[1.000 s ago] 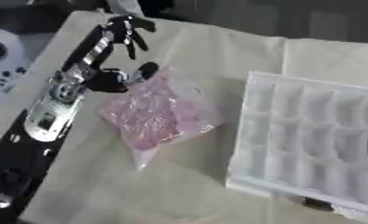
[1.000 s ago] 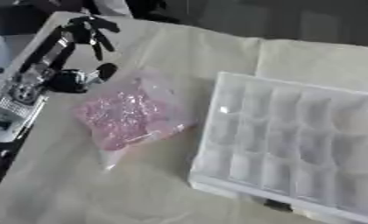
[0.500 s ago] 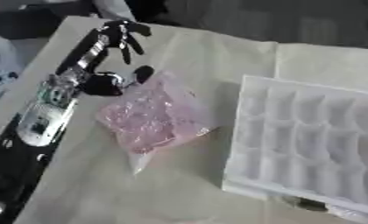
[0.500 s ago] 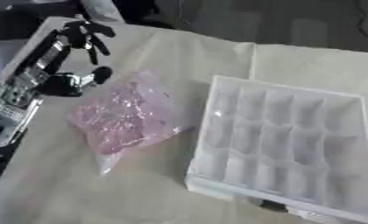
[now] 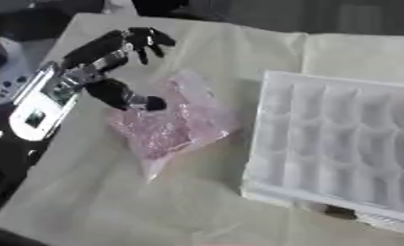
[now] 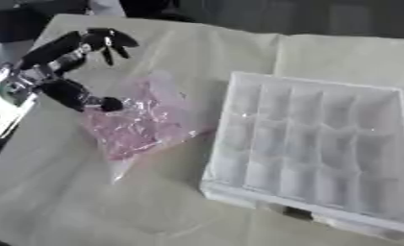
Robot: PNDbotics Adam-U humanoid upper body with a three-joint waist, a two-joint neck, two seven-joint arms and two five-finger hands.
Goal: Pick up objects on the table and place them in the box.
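A clear plastic bag of pink pieces (image 5: 171,122) lies on the cream cloth, left of centre. My left hand (image 5: 104,62) hovers at the bag's upper left edge. Its fingers (image 5: 146,41) reach out past the bag's top, slightly curled, and its thumb (image 5: 134,98) points onto the bag's left side. Nothing is held in it. The white compartment box (image 5: 340,149) stands to the right of the bag, with its cells showing nothing in them. My right hand shows in neither view.
The cream cloth (image 5: 239,53) covers the table. A dark gap runs along the table's left edge (image 5: 3,158), beside my left forearm. Dark shapes stand beyond the far edge.
The whole picture has shifted, so the camera moved. My left hand has come closer to the bag, with the thumb now over its left side.
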